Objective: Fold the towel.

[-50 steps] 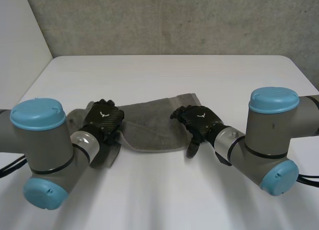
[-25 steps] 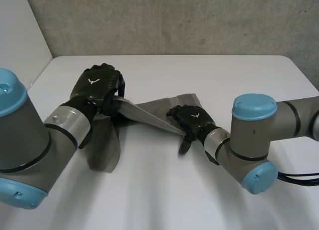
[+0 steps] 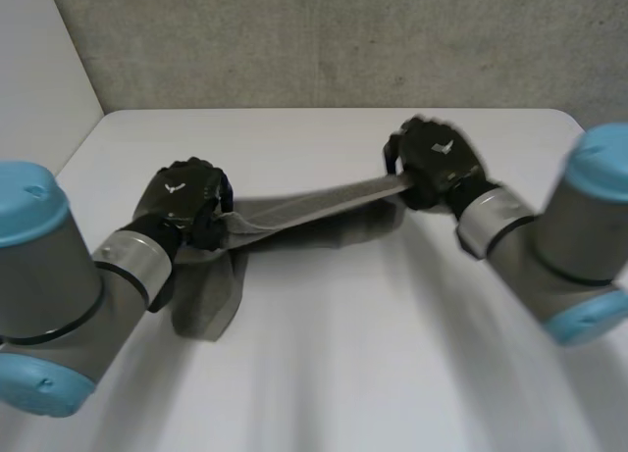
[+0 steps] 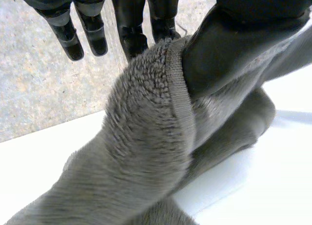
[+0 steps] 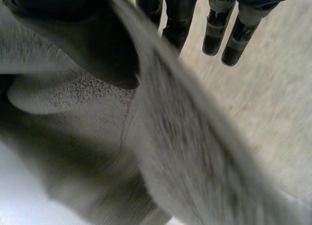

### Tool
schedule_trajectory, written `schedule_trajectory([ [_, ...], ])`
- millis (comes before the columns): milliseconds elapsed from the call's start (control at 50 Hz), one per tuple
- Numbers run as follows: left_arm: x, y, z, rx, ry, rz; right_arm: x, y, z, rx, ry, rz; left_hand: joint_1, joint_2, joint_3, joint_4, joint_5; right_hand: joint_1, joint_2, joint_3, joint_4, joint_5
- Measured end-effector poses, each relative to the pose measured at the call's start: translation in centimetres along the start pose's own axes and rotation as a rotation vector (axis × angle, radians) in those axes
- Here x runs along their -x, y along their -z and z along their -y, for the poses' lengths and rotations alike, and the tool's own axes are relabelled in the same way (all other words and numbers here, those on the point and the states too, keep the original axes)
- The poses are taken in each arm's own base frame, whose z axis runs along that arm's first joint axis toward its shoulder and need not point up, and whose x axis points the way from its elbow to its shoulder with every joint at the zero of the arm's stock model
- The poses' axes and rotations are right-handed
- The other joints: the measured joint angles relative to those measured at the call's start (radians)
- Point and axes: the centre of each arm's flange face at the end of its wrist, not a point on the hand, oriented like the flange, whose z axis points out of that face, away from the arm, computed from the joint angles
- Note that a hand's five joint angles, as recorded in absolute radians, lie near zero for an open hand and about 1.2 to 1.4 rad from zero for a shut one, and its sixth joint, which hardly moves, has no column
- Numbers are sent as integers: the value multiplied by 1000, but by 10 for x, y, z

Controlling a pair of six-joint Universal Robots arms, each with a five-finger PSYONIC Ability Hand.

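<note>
We are holding the soft grey terry towel (image 3: 294,212) stretched above the middle of the white worktop (image 3: 324,374), our left hand (image 3: 186,202) pinching one hemmed end and our right hand (image 3: 437,163) pinching the other. It is seeming light and limp, sagging below both grips, so hemmed corners are serving best. Compared with half a second ago, our right hand is sitting higher, nearer the far right corner.

Soft, even light from above keeps the white table (image 3: 324,374) bright, without glare. The far wall (image 3: 324,40) looks dimmer. The towel (image 3: 294,209) throws a soft shadow on the table beneath it.
</note>
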Motion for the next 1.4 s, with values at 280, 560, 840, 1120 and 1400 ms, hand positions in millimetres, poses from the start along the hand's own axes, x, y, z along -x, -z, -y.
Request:
schedule_trajectory([
  [280, -9, -32, -26, -32, -13, 74, -13, 56, -1, 118, 1, 63, -479, -496, 0, 0, -509, 0, 9, 0, 0, 4],
  [560, 0, -37, -13, -97, -7, 244, -43, 72, 40, 26, 30, -11, -493, -508, 0, 0, -529, 0, 10, 0, 0, 4],
  [840, 10, -30, 9, -126, -141, 287, -66, 89, 88, -97, 0, -39, -367, -388, 0, 0, -432, 28, 29, 0, 0, 4],
  [1120, -18, -6, -4, -54, -199, 115, -46, 69, 16, 120, -84, 58, -4, 18, 0, 0, -15, 28, 29, 0, 0, 4],
  [1400, -2, -50, 37, -194, -289, 90, -55, 16, 16, 148, 73, 78, 0, 22, 0, 0, -15, 28, 29, 0, 0, 4],
])
